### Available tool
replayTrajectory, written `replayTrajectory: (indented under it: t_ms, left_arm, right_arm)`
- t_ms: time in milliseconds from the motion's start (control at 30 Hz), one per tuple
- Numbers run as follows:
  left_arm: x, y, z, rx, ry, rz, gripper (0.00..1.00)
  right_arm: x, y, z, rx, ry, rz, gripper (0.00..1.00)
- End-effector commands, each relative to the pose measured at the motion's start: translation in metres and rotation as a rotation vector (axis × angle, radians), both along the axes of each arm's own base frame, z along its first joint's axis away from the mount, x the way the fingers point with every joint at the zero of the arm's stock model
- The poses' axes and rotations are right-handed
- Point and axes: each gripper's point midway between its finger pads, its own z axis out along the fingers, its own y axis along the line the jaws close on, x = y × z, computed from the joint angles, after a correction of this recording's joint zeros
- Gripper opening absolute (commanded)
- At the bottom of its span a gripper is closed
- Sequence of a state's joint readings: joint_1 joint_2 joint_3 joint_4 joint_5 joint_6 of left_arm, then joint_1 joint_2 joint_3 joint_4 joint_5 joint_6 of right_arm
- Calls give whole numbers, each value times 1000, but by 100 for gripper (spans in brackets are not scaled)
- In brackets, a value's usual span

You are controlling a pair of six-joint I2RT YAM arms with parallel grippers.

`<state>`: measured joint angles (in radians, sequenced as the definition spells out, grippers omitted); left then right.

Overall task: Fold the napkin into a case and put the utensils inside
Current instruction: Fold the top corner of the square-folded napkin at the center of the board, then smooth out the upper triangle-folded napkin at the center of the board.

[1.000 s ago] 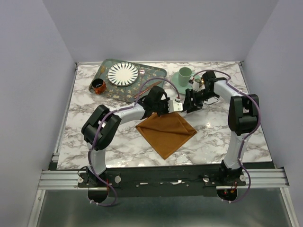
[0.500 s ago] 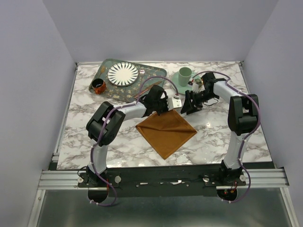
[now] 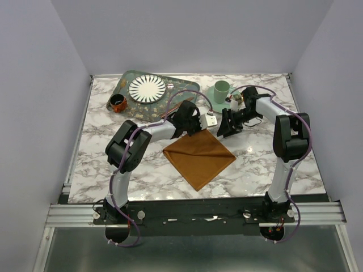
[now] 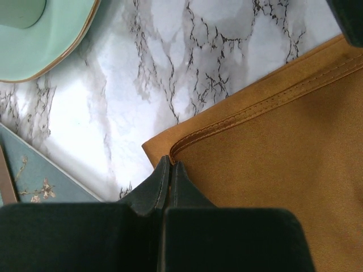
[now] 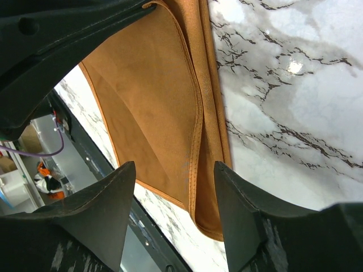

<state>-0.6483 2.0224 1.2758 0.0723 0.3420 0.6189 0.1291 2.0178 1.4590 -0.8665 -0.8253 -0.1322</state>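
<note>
The left pincer point(image 4: 171, 170) is clenched at a corner of the rust-orange cloth napkin point(image 3: 198, 156); the right pincer point(image 5: 173, 169) hangs released.

Left arm point(image 3: 154, 134): pale grey-white tubular links, bulky matte-black joint housings with rounded corners. Right arm point(image 3: 282, 170): same build, same colours.

Purple cable point(image 3: 187, 92): thin, one per arm, clipped along the links and looping free just behind each wrist.

White block point(image 3: 210, 120): small and boxy, mounted on the far side of the left gripper point(image 3: 202, 131) from its arm.

Left gripper fingers point(image 4: 150, 192): matte black wedges that taper to thin, blade-like tips.

Right gripper point(image 5: 173, 170) fingers point(image 5: 96, 218): matte black and broad with flat inner faces; the one on the right of the wrist view has pale scuff specks low down.

Bases point(image 3: 116, 212): at the arms' far ends from the grippers, black, with bright bolt heads beside them.
</note>
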Motion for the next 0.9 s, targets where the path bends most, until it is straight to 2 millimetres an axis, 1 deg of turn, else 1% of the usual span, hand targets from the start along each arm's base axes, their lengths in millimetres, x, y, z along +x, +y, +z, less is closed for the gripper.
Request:
replayTrajectory:
  t_ms: [0,300,367,400,433,467,500,533,567,600,633,667,700,733,767,800,833,867]
  left_arm:
    - [15,-3,7,-14,-30,33,0]
    - [22,-3,5,1,-31,53,1]
    - [23,-2,7,2,-26,65,13]
    - [25,0,12,-2,-32,79,17]
    - [26,1,17,-10,-33,86,27]
    - [24,4,19,-13,-24,91,32]
    - [22,4,35,-42,-26,99,36]
    - [22,8,42,-55,-23,109,39]
    - [17,11,46,-62,-4,112,41]
    - [13,13,68,-105,-3,127,41]
    - [8,14,75,-125,11,126,43]
    - [4,20,80,-142,29,142,43]
    - [-4,24,96,-162,43,143,44]
    - [-11,26,101,-189,90,162,45]
    - [-18,34,100,-187,138,184,47]
    - [-24,39,111,-210,164,192,48]
    - [-31,42,114,-250,245,231,53]
    - [-49,42,113,-275,349,200,56]
  right_arm:
    - [-8,-1,-4,15,37,9,65]
    - [-10,-1,-2,13,37,14,65]
    - [-11,-1,0,14,38,16,65]
    - [-10,-1,1,15,31,18,65]
    - [-10,-1,5,16,21,19,65]
    - [-11,-1,6,16,22,21,65]
    - [-11,-2,8,16,15,24,65]
    - [-10,-1,13,21,-2,27,65]
    - [-11,-1,16,23,-3,27,65]
    - [-12,-1,17,26,-6,30,65]
    - [-12,-1,20,29,-13,30,65]
    - [-15,-1,25,35,-21,33,65]
    - [-17,1,29,49,-27,37,65]
    - [-19,2,32,58,-26,37,65]
    - [-24,2,37,69,-31,39,65]
    - [-28,6,41,96,-25,40,64]
    - [-31,7,45,112,-24,39,63]
    - [-35,10,48,127,-29,45,63]
